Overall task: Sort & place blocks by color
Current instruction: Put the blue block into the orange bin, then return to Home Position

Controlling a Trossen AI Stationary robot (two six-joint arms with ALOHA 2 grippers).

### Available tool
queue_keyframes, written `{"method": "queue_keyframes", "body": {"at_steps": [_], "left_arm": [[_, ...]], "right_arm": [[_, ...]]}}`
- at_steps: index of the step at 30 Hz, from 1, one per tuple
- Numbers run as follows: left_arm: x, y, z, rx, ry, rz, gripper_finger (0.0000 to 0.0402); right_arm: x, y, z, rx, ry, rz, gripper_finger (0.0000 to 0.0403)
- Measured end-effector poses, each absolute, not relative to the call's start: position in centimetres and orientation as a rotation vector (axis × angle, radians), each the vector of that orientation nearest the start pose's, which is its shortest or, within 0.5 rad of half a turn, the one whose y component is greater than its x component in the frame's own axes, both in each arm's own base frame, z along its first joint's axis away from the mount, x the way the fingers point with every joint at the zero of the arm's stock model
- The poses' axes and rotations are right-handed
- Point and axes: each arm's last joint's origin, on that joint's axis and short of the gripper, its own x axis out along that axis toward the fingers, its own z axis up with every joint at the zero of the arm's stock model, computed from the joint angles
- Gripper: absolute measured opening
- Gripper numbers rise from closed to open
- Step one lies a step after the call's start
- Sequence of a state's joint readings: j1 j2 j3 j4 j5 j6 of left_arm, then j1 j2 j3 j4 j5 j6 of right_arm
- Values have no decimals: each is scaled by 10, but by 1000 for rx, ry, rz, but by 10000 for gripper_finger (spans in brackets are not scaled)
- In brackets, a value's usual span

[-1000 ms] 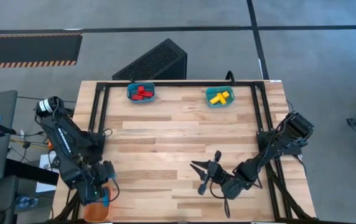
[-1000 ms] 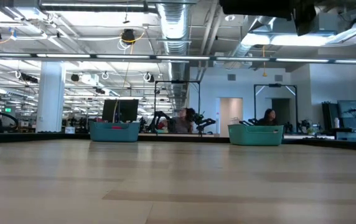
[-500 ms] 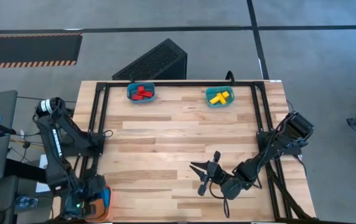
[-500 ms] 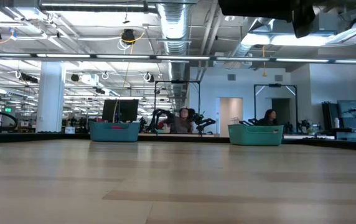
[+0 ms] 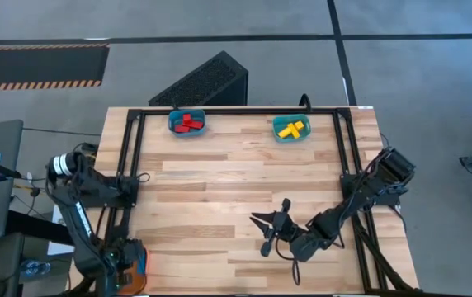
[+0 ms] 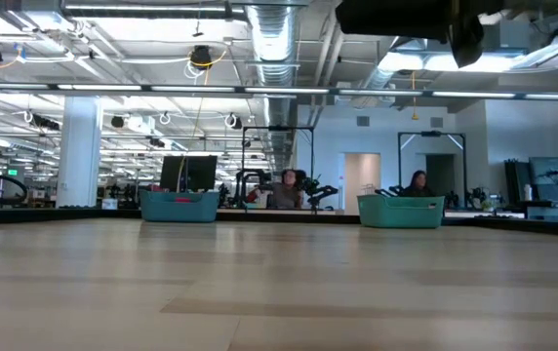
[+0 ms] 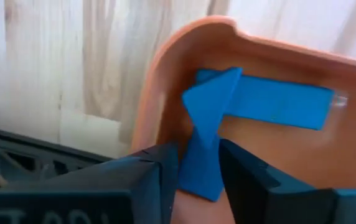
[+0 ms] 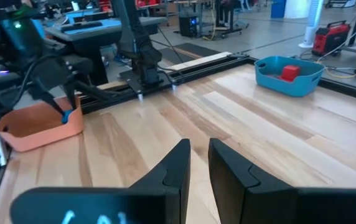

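Left gripper [image 7: 193, 163], fingers parted slightly around a blue block [image 7: 206, 134], hangs inside the orange bin [image 7: 165, 74]; a second blue bar [image 7: 284, 102] lies just beyond. Best practice: widen fully, then rise straight, avoiding the bin wall. Right gripper [image 5: 262, 233] waits, nearly closed, empty.

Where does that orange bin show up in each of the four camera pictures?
High view: the orange bin sits at the table's near left corner, under the left gripper.
Low view: not in it.
Left wrist view: the orange bin takes up the centre and right, with blue blocks inside.
Right wrist view: the orange bin is far off, beside the left arm.
Shared landmark: the left gripper at the bin.
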State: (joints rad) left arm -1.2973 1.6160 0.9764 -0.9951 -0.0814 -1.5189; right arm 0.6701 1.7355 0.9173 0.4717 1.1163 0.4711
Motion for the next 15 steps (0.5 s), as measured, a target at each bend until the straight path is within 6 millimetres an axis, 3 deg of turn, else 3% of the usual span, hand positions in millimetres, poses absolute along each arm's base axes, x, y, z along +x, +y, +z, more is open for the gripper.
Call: {"method": "queue_keyframes", "body": {"at_steps": [10, 15], "left_arm": [[81, -222, 174, 64, 1460, 474, 151], [83, -222, 176, 63, 1455, 474, 152]], "right_arm": [[294, 194, 198, 198, 126, -448, 82], [290, 200, 198, 177, 134, -428, 82]]}}
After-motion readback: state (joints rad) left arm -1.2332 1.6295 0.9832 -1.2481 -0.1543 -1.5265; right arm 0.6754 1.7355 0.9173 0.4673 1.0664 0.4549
